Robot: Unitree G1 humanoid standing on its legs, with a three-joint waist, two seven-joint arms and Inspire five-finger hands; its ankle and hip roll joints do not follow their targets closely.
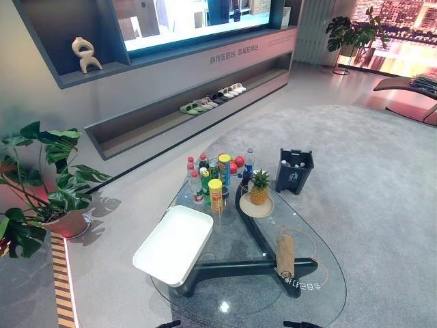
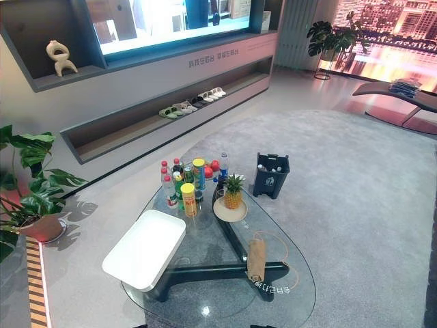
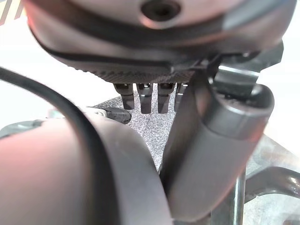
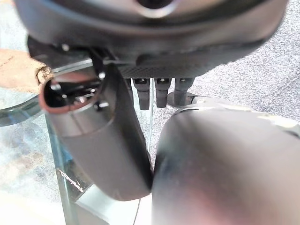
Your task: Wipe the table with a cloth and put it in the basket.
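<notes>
Cloth is lying rolled on the glass table, toward our right near edge, well apart from both hands. We are seeing the white basket sitting at the table's left edge, overhanging it. Bottles and cans and a pineapple on a plate are crowding the far end. We are holding our left hand and right hand with fingers straight, grasping nothing.

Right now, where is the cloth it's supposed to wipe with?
The rolled tan cloth lies on the glass table, toward the robot's right, nearer than the pineapple on its plate, untouched.
</notes>
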